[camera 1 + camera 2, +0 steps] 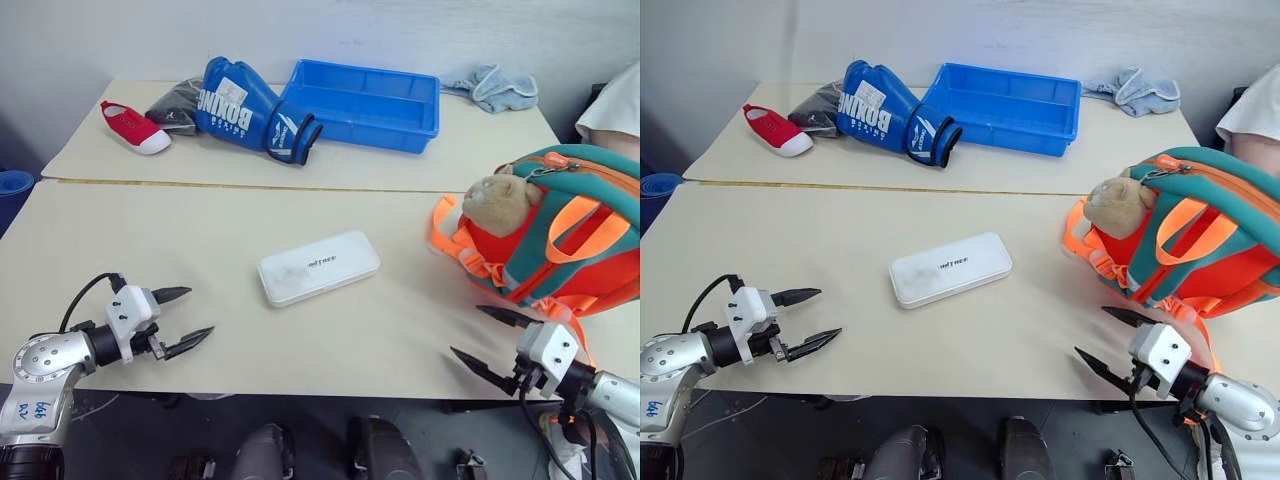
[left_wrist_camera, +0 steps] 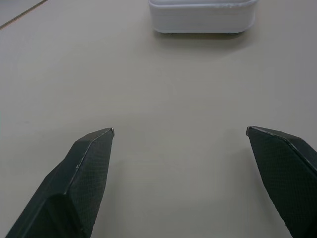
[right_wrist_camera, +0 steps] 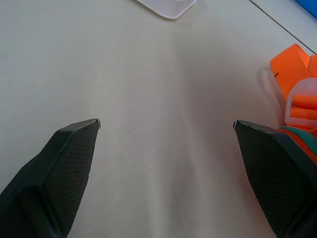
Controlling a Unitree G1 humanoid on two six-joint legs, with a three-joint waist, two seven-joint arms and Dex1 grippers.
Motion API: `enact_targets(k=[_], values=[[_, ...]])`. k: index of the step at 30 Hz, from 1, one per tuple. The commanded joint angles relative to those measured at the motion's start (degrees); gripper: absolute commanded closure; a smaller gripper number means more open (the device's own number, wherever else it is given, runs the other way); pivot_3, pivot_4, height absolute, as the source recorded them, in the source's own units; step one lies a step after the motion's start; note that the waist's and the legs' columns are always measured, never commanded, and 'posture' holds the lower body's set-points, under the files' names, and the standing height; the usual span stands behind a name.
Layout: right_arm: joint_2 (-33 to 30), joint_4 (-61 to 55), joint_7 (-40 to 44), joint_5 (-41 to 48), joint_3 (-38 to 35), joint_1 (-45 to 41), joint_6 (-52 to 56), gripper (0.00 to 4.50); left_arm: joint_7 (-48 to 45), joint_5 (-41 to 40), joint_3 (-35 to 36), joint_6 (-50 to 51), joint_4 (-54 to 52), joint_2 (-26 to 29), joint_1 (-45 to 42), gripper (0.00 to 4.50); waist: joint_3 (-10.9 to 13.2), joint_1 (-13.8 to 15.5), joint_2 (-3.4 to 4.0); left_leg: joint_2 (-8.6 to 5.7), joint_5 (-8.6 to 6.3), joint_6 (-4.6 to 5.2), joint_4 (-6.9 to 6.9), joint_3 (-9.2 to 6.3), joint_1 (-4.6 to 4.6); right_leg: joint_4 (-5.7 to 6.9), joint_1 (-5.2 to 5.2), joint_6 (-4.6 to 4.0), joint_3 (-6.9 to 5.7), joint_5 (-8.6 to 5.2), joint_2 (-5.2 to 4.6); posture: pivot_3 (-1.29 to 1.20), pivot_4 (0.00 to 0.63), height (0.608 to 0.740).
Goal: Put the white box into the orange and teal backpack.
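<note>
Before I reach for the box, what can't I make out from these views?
- Backpack: cut off by the head view's right edge; whether its zipper is open cannot be told.
- Box: its lettering is too small to read; in the left wrist view the top edge cuts it off.
- Dark item behind the boxing glove: mostly hidden by the glove.
- Person at the right edge: mostly out of frame.

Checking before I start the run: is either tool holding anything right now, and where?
Nothing is held. The left tool and right tool are both open and empty; the white box lies untouched between them.
</note>
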Motion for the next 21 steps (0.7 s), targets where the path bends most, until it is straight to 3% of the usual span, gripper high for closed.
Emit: enact_targets(k=[1,6,9,14,19,20,21], values=[[0.53,-1.53,-0.32,1.56,-0.24,-0.72,0.33,0.07,0.11,-1.63,0.96,0.58,-1.80,-0.08,0.07,0.00,0.00,0.02,0.00,0.00,0.00,0.00,0.00,0.00,0.00,0.00,0.00,0.00,0.00,0.00,0.00,0.00,0.150,0.740],[-2.34,-6.99,0.46,-0.20,2.98,-2.88,5.55,0.07,0.64,-6.79,2.12,7.77,-8.01,-0.15,-0.30,0.00,0.00,-0.01,0.00,0.00,0.01,0.01,0.00,-0.01,0.00,0.04,-0.01,0.00,0.00,0.00,0.00,0.00,0.150,0.740],[-2.96,-13.31,-4.15,-4.20,7.43,-8.42,14.21,0.66,6.39,-5.86,1.84,11.13,-11.48,-1.80,-0.84,0.39,0.00,-0.18,0.00,0.00,0.02,-0.01,0.00,-0.01,0.00,0.04,-0.01,0.00,0.00,0.00,0.00,0.00,0.150,0.740],[-0.99,-17.79,-11.22,-7.63,13.96,-21.72,31.88,2.35,14.81,-3.51,-2.31,18.51,-16.53,-5.53,-4.10,1.81,0.00,0.02,0.00,-0.01,0.07,-0.04,0.07,-0.01,-0.02,0.10,-0.04,0.01,0.00,0.01,0.00,0.00,0.150,0.740],[0.79,-16.56,-15.67,-10.80,18.19,-30.95,41.91,4.18,18.36,-2.45,-4.90,23.64,-18.84,-6.80,-5.86,3.43,0.00,0.13,-0.01,-0.02,0.21,0.18,0.06,-0.06,-0.14,0.04,-0.07,0.01,-0.16,0.01,0.01,0.00,0.150,0.740],[0.64,-16.76,-16.70,-11.59,18.73,-32.18,45.02,4.50,18.50,-2.70,-4.91,24.45,-19.30,-6.70,-6.20,3.76,0.00,0.09,-0.01,-0.02,0.21,0.22,0.06,-0.03,-0.17,0.02,-0.09,0.01,-0.19,0.01,0.01,0.00,0.150,0.740],[0.95,-16.04,-18.08,-12.83,19.18,-33.29,45.77,4.50,18.78,-3.38,-5.02,26.52,-19.88,-6.67,-6.22,4.06,0.00,0.06,-0.01,-0.02,0.20,0.24,0.08,-0.02,-0.21,0.01,-0.12,0.01,-0.22,0.01,0.01,0.00,0.150,0.740]])
